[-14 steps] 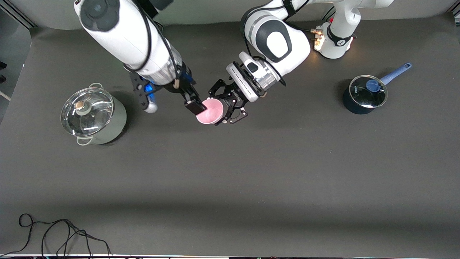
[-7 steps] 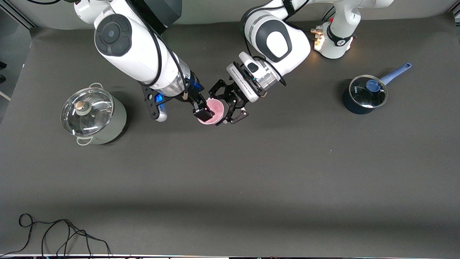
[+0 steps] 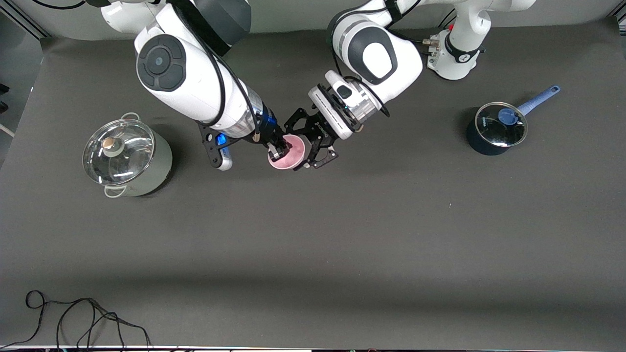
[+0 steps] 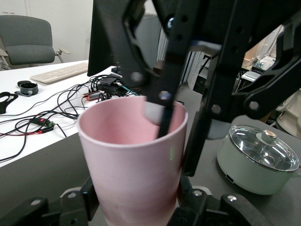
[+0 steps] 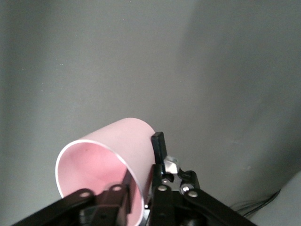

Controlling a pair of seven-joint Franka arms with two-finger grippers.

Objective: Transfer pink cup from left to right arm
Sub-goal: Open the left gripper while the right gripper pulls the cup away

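Observation:
The pink cup (image 3: 289, 152) hangs tilted in the air over the table's middle, held by my left arm. My left gripper (image 3: 300, 145), a black linkage claw, is shut on the cup's lower body (image 4: 134, 160), one finger (image 4: 89, 200) on each side. My right gripper (image 3: 275, 151) is closing on the cup's rim. One finger sits inside the cup and the other outside, with the wall (image 5: 141, 155) between them. The left wrist view shows that right gripper (image 4: 176, 127) reaching down over the rim. The right wrist view shows my right gripper (image 5: 143, 175) closing on the wall.
A pale green pot with a glass lid (image 3: 127, 159) stands toward the right arm's end, also seen as the pot (image 4: 256, 160) in the left wrist view. A dark blue saucepan with a lid (image 3: 496, 128) stands toward the left arm's end. A black cable (image 3: 73, 318) lies by the front edge.
My right arm moved in to the cup, slid one finger inside its rim, and its fingers began closing on the wall. The left gripper and the cup stayed put.

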